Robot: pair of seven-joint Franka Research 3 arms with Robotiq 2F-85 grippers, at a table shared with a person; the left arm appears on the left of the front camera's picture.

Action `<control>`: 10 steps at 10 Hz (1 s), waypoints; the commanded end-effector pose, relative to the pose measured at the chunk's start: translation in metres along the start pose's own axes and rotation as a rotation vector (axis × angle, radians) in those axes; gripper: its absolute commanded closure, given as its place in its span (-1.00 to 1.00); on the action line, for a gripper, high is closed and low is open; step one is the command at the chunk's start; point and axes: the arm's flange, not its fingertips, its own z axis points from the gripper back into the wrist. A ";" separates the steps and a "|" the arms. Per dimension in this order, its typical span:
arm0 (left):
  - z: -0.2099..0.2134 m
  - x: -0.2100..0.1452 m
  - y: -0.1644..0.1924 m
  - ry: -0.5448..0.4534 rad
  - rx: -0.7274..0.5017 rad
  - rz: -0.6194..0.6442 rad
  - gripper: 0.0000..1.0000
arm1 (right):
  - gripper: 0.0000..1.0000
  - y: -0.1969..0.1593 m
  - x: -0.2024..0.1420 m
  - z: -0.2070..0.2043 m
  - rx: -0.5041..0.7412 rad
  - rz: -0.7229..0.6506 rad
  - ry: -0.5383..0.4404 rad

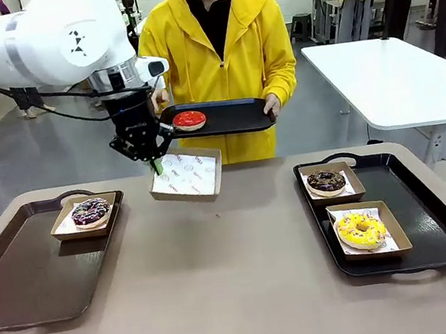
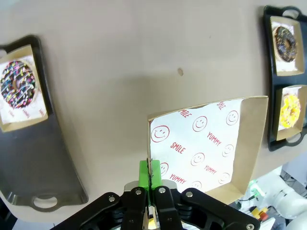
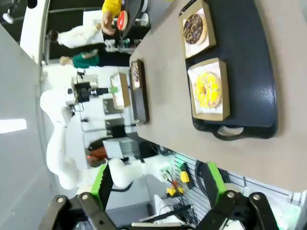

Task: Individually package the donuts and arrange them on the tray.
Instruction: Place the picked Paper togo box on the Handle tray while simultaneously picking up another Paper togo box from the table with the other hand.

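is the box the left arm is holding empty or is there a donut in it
Empty. The box pinched at its edge by the left gripper shows only its printed paper lining. The red donut sits on the person's tray.

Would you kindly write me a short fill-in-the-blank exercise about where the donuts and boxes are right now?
1. The left gripper is shut on the rim of an empty ____ box.
2. The glossy red donut lies on the black tray held by the ____.
3. The right-hand tray holds ____ boxed donuts.

Missing: cardboard; person; two

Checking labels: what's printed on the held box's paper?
Red smiley faces with SMILE and YUMMY on white paper liner; left wrist view.
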 end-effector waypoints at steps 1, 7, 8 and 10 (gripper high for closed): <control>0.004 0.021 -0.012 -0.002 0.019 0.012 1.00 | -1.00 -0.026 0.021 0.011 0.096 -0.018 -0.005; -0.010 0.082 -0.020 -0.028 0.098 -0.004 1.00 | -1.00 -0.056 0.014 0.013 0.136 -0.002 -0.017; -0.013 0.089 -0.019 -0.034 0.087 0.007 1.00 | -1.00 -0.052 0.013 0.008 0.121 0.012 -0.013; -0.020 0.086 -0.012 -0.049 0.076 0.025 1.00 | -1.00 -0.060 0.015 0.012 0.128 -0.040 -0.012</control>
